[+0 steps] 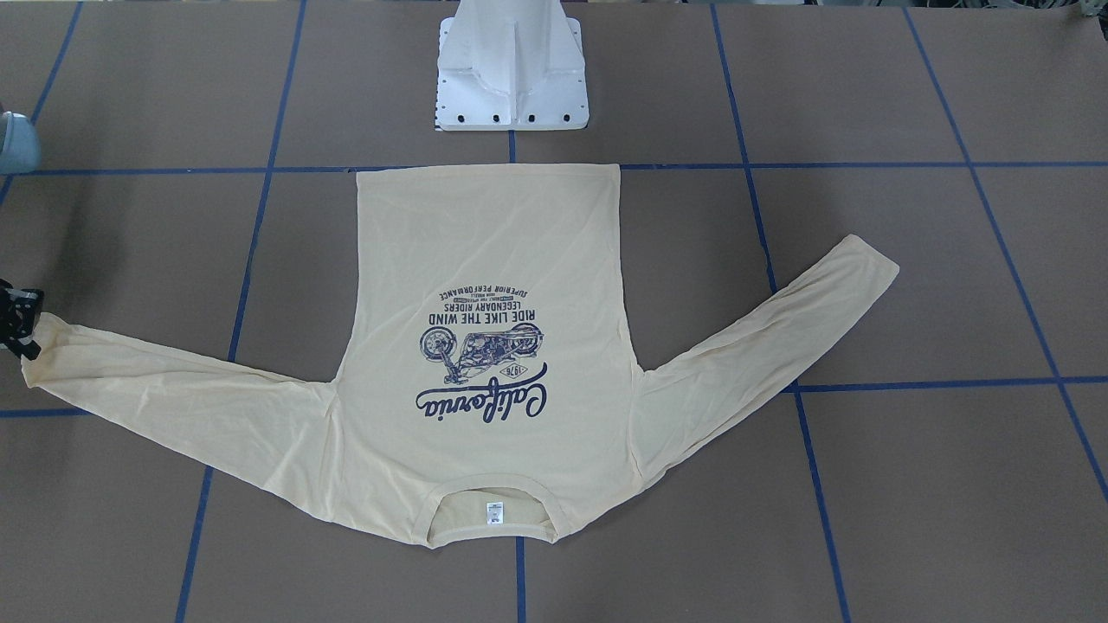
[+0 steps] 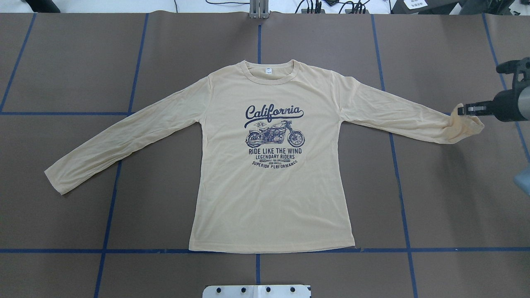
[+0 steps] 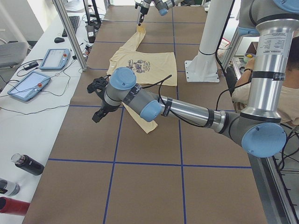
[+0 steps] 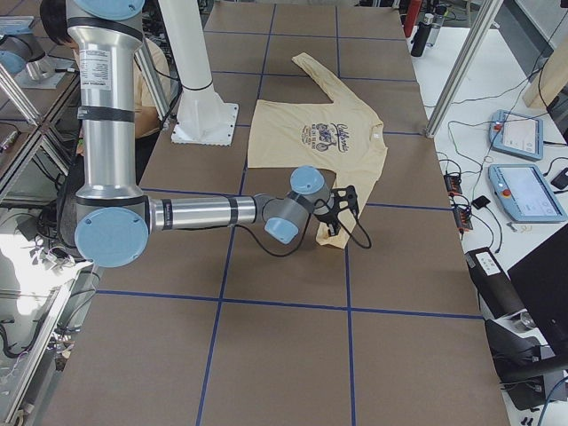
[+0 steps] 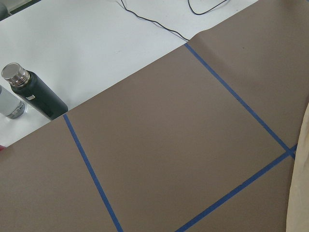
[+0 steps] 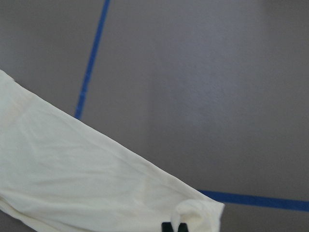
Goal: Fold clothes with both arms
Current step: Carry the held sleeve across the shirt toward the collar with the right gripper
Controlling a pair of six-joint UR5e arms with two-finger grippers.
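Observation:
The pale cream-yellow long-sleeved shirt [image 2: 269, 198] lies flat on the brown table, navy "California" print up, neck away from the robot. My right gripper [image 2: 470, 109] is shut on the cuff of the shirt's right-hand sleeve [image 2: 466, 124], which is bunched and slightly raised; it also shows in the front view [image 1: 22, 324] and the right wrist view [image 6: 174, 227]. The other sleeve [image 2: 103, 145] lies stretched out flat. My left gripper [image 3: 97, 100] hovers over bare table beyond that sleeve's cuff; it shows only in the left side view, so I cannot tell if it is open.
The white pedestal base [image 1: 511, 78] stands just behind the shirt's hem. Blue tape lines cross the table. Bottles [image 5: 34, 92] and control tablets [image 3: 28, 86] sit on the white side bench beside a metal post [image 3: 70, 32]. A person sits behind the robot.

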